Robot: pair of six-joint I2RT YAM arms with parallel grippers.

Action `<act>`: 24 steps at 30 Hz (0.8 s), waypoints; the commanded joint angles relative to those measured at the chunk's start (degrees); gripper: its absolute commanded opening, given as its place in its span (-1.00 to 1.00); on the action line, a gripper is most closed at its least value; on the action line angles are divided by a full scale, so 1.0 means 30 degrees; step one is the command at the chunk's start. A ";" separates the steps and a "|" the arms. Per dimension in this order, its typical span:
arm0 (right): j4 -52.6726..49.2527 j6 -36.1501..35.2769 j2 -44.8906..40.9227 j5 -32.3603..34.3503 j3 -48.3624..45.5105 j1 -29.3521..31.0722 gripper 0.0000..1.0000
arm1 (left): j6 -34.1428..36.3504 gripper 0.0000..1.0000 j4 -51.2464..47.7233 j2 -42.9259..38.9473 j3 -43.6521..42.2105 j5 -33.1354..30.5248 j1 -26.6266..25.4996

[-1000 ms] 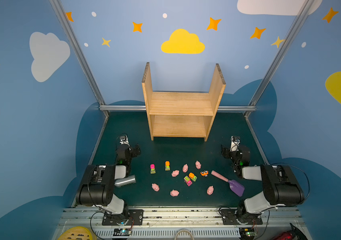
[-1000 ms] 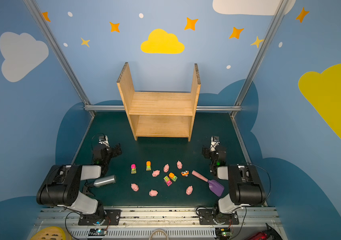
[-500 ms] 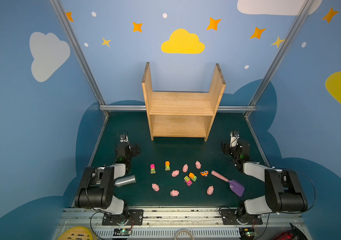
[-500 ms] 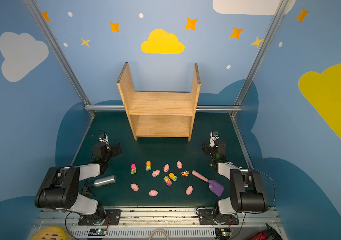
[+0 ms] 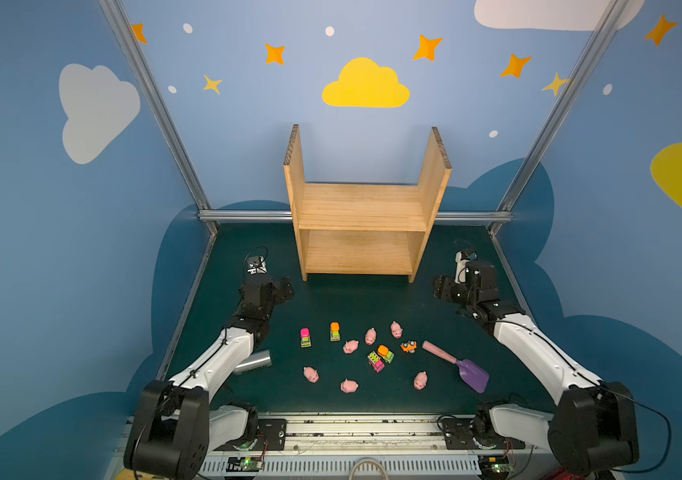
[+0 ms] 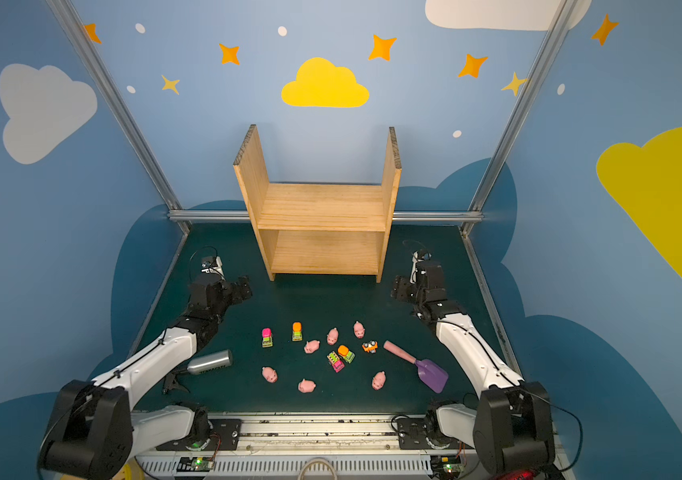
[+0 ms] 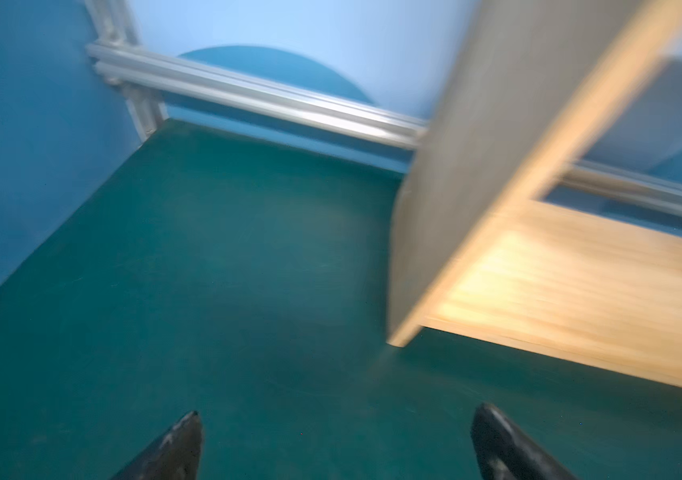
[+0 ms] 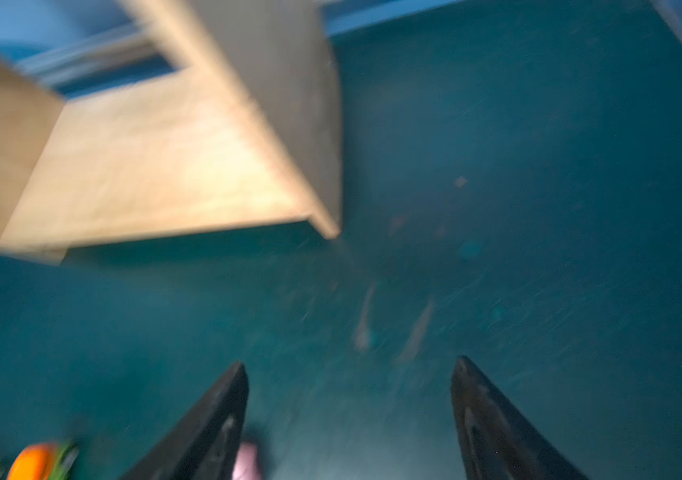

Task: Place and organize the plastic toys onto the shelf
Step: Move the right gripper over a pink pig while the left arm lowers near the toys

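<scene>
Toys: six pink pigs (image 5: 350, 345) and five toy vehicles (image 5: 305, 337) lie scattered on the near half of the worktop (image 5: 352, 303). They are where they were a second ago, and none is touched or lifted.
Shelf: the shelf (image 5: 362, 208) stands at the back of the worktop, well apart from the toys, and both of its boards are bare.
What has changed: both arms have unfolded from their tucked pose and stretched forward. Their hands have moved inward to the strip between the toys and the shelf, and both wrist views are smeared with motion.
Left hand: the left hand (image 5: 284, 287) is near the shelf's left front corner. Its fingers are wide apart with only worktop between them in the left wrist view (image 7: 337, 415).
Right hand: the right hand (image 5: 439, 286) is near the shelf's right front corner. Its fingers are apart and empty in the right wrist view (image 8: 349, 363), the gap looking a little narrower than the left's.
Meaning for the task: this is likely the very start, with nothing shelved yet. Both hands are past the toys, so either one would have to come back and down for a first pick.
Not for shelving: the purple scoop (image 5: 455, 365) lies just beside the rightmost vehicle. The silver cylinder (image 5: 254, 362) lies by the left arm.
</scene>
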 commanded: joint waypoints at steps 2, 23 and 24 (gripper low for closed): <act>-0.2630 0.1446 -0.1824 0.0650 -0.0642 0.2480 0.44 | -0.1869 0.99 -0.3178 -0.2926 -0.0900 -0.0559 -0.2752; 0.3535 0.3595 0.0258 0.2793 -0.5900 0.8428 0.16 | -0.3872 1.00 -0.7588 -1.0499 -0.4036 -0.3084 -0.9279; 0.3878 0.3538 0.0519 0.2896 -0.5885 0.8453 0.16 | -0.3838 0.99 -0.7448 -1.0377 -0.4065 -0.3030 -0.9278</act>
